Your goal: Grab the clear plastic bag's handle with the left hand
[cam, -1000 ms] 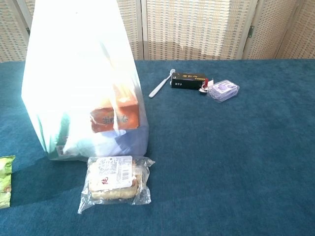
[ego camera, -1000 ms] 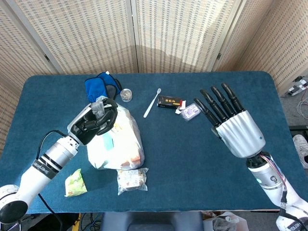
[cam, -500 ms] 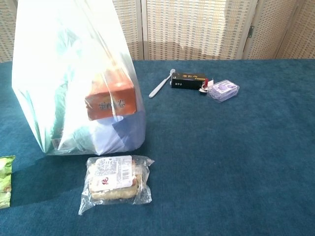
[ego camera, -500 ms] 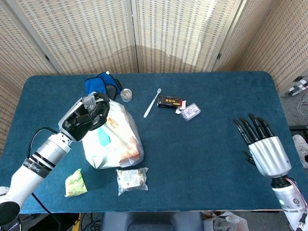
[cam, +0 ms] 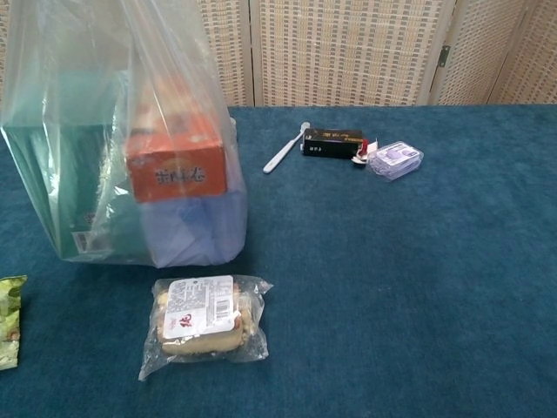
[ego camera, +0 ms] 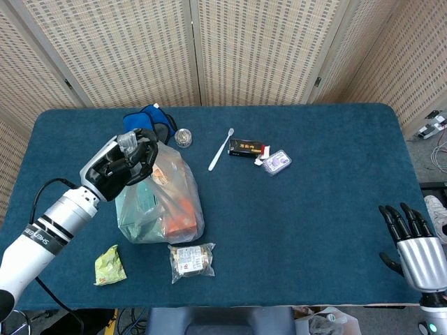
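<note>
The clear plastic bag (ego camera: 162, 206) (cam: 130, 165) hangs upright over the left half of the table, holding an orange box (cam: 176, 165), a teal box and a bluish item. My left hand (ego camera: 123, 164) grips the bag's bunched handle (ego camera: 130, 142) at its top, fingers curled around it. In the chest view the bag's top runs out of frame and the left hand is hidden. My right hand (ego camera: 415, 241) sits low at the table's right front corner, fingers apart and holding nothing.
A wrapped snack pack (ego camera: 190, 259) (cam: 204, 315) lies just in front of the bag, a green packet (ego camera: 110, 266) at front left. A blue cloth (ego camera: 144, 121), small jar (ego camera: 184, 137), toothbrush (ego camera: 220, 149), black box (ego camera: 247, 147) and purple case (ego camera: 277, 162) lie behind.
My left hand has risen with the handle, pulling the bag taller and lifting it. My right hand has drawn back from the table's middle right to the front right corner.
</note>
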Robot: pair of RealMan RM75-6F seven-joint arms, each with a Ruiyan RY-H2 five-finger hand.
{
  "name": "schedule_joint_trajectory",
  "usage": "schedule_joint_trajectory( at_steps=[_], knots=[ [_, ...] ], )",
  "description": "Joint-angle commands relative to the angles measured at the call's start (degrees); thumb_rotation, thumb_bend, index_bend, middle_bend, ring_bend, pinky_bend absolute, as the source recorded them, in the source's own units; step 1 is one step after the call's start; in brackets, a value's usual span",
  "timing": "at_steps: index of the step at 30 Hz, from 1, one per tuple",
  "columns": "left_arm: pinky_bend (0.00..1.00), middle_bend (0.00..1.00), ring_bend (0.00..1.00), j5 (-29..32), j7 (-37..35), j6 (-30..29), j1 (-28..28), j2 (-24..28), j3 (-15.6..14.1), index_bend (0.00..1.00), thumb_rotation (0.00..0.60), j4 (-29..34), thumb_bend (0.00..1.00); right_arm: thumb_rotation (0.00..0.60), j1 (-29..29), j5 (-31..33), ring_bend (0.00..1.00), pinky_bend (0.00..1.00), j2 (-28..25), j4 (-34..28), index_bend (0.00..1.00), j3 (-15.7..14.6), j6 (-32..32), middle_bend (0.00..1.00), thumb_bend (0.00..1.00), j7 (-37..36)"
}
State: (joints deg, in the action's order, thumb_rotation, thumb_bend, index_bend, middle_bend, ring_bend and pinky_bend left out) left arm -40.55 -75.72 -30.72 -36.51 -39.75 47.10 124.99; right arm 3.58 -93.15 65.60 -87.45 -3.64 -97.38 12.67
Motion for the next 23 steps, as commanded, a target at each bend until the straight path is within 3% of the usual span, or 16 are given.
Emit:
schedule_joint_trajectory(
  at_steps=[1,8,14,23],
  knots=[
    [1.0,0.69,0.76,0.43,0.29,-0.63,0.43,0.28,1.02,0.48,0.6,0.53,0.57,0.6,-1.25,0.53,0.06,0.19,1.25,1.5,0.05,-0.09,-0.38,0.16,0.07,-1.16],
    [1.0,0.69,0.76,1.43,1.75,-1.86,0.33,0.2,2.67,0.48,0.6,1.07,0.57,0.6,-2.94,1.04,0.06,0.19,3.14,3.86,0.05,0.4,-0.37,0.16,0.07,-3.42],
    [1.0,0.69,0.76,-0.03,2.68,-6.44,1.27,-2.32,3.75,0.48,0.6,2.25,0.57,0.6,-3.57,1.05,0.06,0.19,3.84,4.79,0.05,1.12,-0.04,0.16,0.07,-4.61],
    [1.0,0.7,0.77,-0.57,4.05,-8.45,1.02,-5.01,3.75,0.5,0.6,1.78,0.57,0.6,-4.39,0.96,0.06,0.19,4.07,5.15,0.05,2.1,-0.12,0.16,0.07,-5.69]
  ],
)
